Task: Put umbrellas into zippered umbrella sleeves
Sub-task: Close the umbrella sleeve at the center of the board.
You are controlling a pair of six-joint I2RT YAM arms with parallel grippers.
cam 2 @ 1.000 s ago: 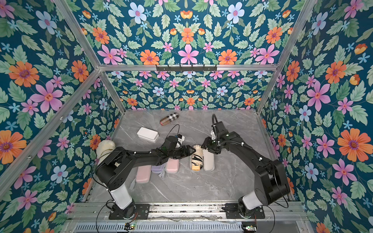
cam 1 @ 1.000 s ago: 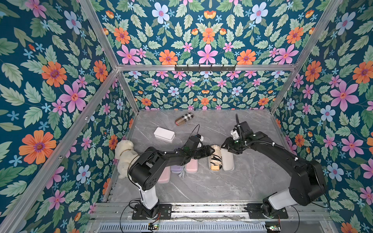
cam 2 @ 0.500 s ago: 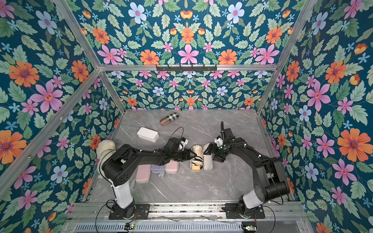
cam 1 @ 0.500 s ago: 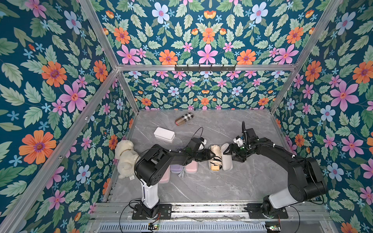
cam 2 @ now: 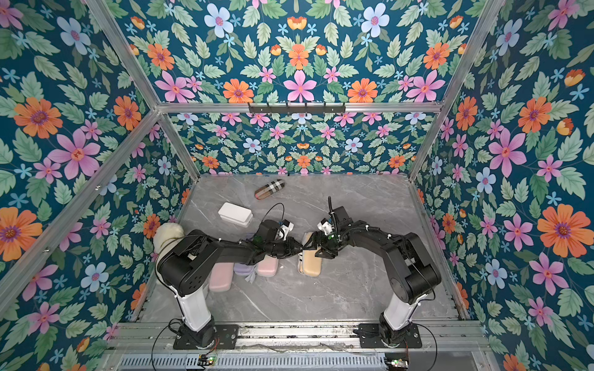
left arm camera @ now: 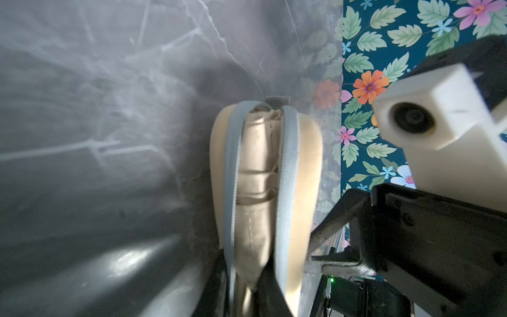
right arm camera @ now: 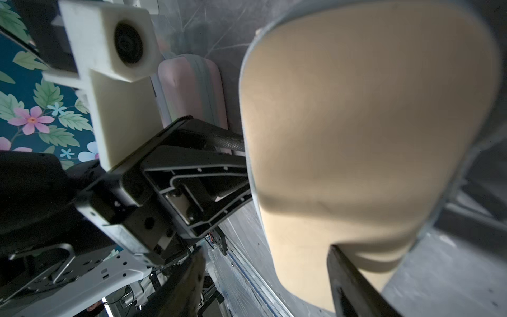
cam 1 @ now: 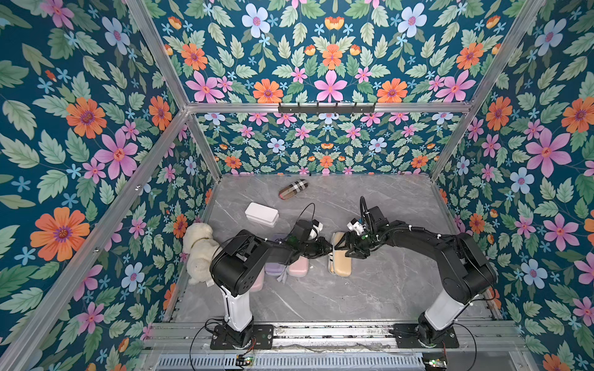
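Observation:
The tan-yellow sleeve (cam 1: pixel 341 261) lies mid-table with its lid folded nearly closed. In the left wrist view its grey zipper bands stand ajar and a cream umbrella (left arm camera: pixel 255 175) shows between them. My left gripper (left arm camera: pixel 244 291) is at the sleeve's left end. Its jaws are narrow, pinching one zipper band and the umbrella's tip. My right gripper (right arm camera: pixel 269 285) is open and straddles the lid (right arm camera: pixel 370 123), with one finger on top and the other off the lid's edge. Two pink sleeves (cam 1: pixel 299 266) (cam 2: pixel 221 276) and a lavender one (cam 1: pixel 273 268) lie closed, partly under the left arm.
A white box (cam 1: pixel 262 213) sits behind the left arm. A tan plaid roll (cam 1: pixel 293 189) lies near the back wall. A white plush toy (cam 1: pixel 199 250) rests against the left wall. Floral walls enclose the table on three sides.
The tan-yellow sleeve's lid, lying open before, has been folded over the cream umbrella. My right gripper swung left with it. My left gripper's jaws have narrowed at the sleeve's end.

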